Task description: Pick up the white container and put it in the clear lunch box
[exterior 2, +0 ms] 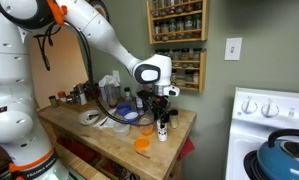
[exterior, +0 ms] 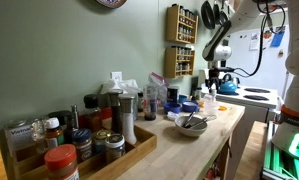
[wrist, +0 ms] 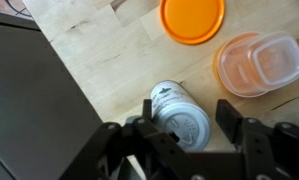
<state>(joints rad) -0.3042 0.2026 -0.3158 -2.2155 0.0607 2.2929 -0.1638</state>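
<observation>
Parted and not yet gripping, my gripper [wrist: 189, 108] straddles the white container [wrist: 179, 118] low in the centre of the wrist view. One finger [wrist: 149, 108] seems to touch its side, and the other finger stands just clear. Only the container's top and part of its wall show. The clear lunch box [wrist: 259, 62] sits upside down at the upper right on the wooden counter [wrist: 99, 60], apart from the container. An orange lid [wrist: 194, 18] is cut off by the top edge. A dark mass [wrist: 29, 100] fills the left, and I cannot tell what it is. In an exterior view the container [exterior 2: 162, 131] is a small white shape under the gripper [exterior 2: 164, 112].
</observation>
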